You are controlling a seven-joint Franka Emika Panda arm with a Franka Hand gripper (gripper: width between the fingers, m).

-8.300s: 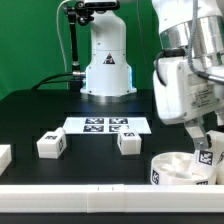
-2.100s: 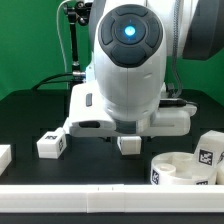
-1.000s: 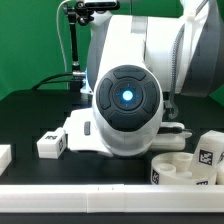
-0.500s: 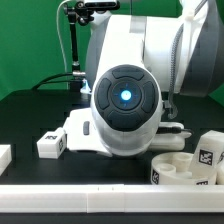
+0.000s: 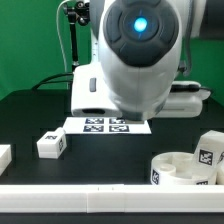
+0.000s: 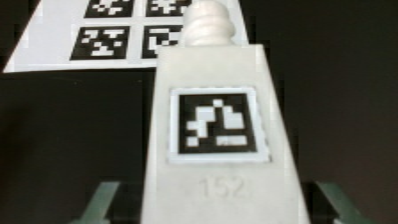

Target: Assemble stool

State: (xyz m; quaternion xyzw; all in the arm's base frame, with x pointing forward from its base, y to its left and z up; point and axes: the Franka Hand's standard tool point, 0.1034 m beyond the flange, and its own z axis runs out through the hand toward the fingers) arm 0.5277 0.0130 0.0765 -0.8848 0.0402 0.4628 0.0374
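In the wrist view my gripper (image 6: 217, 198) is shut on a white stool leg (image 6: 214, 110) with a black-and-white tag and a screw tip; one finger (image 6: 107, 200) shows on each side of it. The leg hangs above the black table, its tip towards the marker board (image 6: 107, 35). In the exterior view the arm's body (image 5: 140, 50) hides the gripper and the held leg. The round white seat (image 5: 183, 170) sits at the front right, with a tagged leg (image 5: 208, 152) standing in it. Another tagged leg (image 5: 50, 145) lies at the left.
The marker board (image 5: 107, 125) lies mid-table in front of the robot base. A white part (image 5: 3, 156) sits at the exterior view's left edge. A long plain white bar (image 5: 100, 197) runs along the front edge.
The arm has lifted from its low pose over the table. The leg that lay in front of the marker board is off the table and in my gripper.
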